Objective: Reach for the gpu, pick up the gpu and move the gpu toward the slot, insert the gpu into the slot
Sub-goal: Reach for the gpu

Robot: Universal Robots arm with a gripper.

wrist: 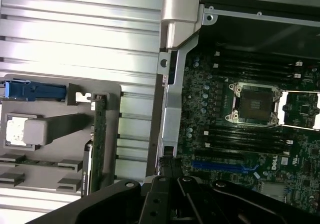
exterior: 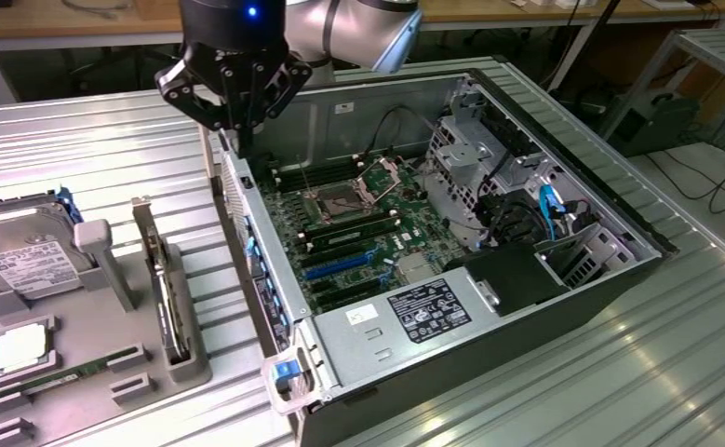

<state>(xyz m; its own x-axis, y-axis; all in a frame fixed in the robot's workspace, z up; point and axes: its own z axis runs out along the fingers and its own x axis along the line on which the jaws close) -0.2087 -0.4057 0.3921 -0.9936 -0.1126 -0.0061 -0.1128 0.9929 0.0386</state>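
Nearest me, the gpu (exterior: 167, 298) is standing on edge in the grey holder (exterior: 114, 279) on the counter (exterior: 89, 149), near the hard drive (exterior: 20, 265) and well apart from the hand (exterior: 240, 142). Because the card is sitting so thin and upright, a grab coming in off-centre could be tipping it or scraping its parts, and the holder's posts are crowding it closely. Beyond it, the slot (exterior: 337, 267) is lying blue on the motherboard (exterior: 387, 223) inside the open case, and the case's metal side wall (exterior: 248, 233) is standing between card and slot, so a low carry could be clipping that wall. Farthest back, the hand is hovering over that wall's far end with its fingers pressed together, pinching nothing and, as far as I can make out, touching nothing.
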